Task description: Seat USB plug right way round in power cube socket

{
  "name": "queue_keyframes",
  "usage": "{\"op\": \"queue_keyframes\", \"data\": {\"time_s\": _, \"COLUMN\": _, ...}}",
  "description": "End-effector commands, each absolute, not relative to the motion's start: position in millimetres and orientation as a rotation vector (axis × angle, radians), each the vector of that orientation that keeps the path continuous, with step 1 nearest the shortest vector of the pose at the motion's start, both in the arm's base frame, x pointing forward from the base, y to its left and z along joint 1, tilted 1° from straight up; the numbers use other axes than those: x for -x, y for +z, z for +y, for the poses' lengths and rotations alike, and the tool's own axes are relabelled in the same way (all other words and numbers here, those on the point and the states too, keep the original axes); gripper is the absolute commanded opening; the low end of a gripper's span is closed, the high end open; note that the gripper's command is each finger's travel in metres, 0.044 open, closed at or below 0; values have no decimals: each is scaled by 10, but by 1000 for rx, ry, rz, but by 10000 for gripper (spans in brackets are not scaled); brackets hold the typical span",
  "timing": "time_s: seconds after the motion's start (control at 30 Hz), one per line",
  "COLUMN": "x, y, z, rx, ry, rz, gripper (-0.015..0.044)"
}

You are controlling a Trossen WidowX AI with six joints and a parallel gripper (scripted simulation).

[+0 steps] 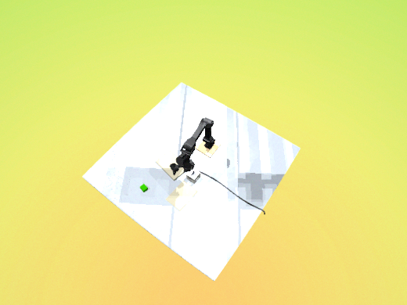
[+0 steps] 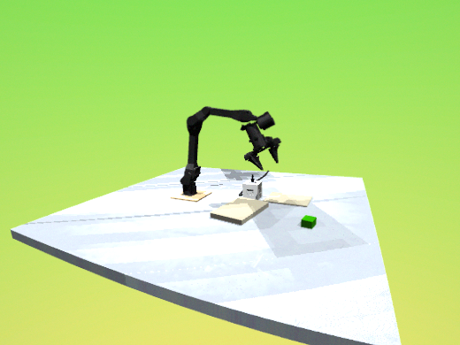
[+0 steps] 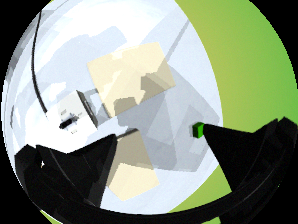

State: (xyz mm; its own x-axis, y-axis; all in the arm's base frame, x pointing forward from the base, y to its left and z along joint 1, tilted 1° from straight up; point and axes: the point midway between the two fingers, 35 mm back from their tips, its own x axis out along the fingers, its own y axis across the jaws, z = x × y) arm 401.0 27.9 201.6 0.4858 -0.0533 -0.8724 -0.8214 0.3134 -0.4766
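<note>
The gripper (image 2: 265,157) is seen spread wide with nothing held between its fingers (image 2: 253,157), pointed downward in the air. In the exterior view the power cube (image 2: 252,189) is found at about seven o'clock from the gripper, well below it and apart, standing on the table (image 2: 133,248). The USB plug (image 2: 252,179) is seen upright in the cube's top, with its dark cable (image 1: 235,194) trailed away across the surface. In the wrist view the cube (image 3: 75,115) is placed at nine o'clock, beside the left finger. Two tan pads (image 2: 239,210) lie just beside the cube; a green block (image 2: 309,221) sits at four o'clock, apart.
</note>
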Motion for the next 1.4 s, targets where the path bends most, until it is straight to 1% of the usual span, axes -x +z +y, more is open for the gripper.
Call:
{"op": "queue_keyframes", "data": {"time_s": 0.0, "x": -3365, "y": 1732, "z": 700, "rx": 1140, "ry": 1012, "rz": 1158, "gripper": 440}}
{"op": "queue_keyframes", "data": {"time_s": 0.07, "x": -3181, "y": 1715, "z": 774, "rx": 1131, "ry": 1107, "rz": 1211, "gripper": 440}}
{"op": "queue_keyframes", "data": {"time_s": 0.13, "x": -3139, "y": 1713, "z": 790, "rx": 1129, "ry": 1128, "rz": 1223, "gripper": 440}}
{"op": "queue_keyframes", "data": {"time_s": 0.73, "x": -3170, "y": 1710, "z": 794, "rx": 1129, "ry": 1128, "rz": 1223, "gripper": 440}}
{"op": "queue_keyframes", "data": {"time_s": 1.37, "x": -3173, "y": 1527, "z": 802, "rx": 1129, "ry": 1128, "rz": 1223, "gripper": 440}}
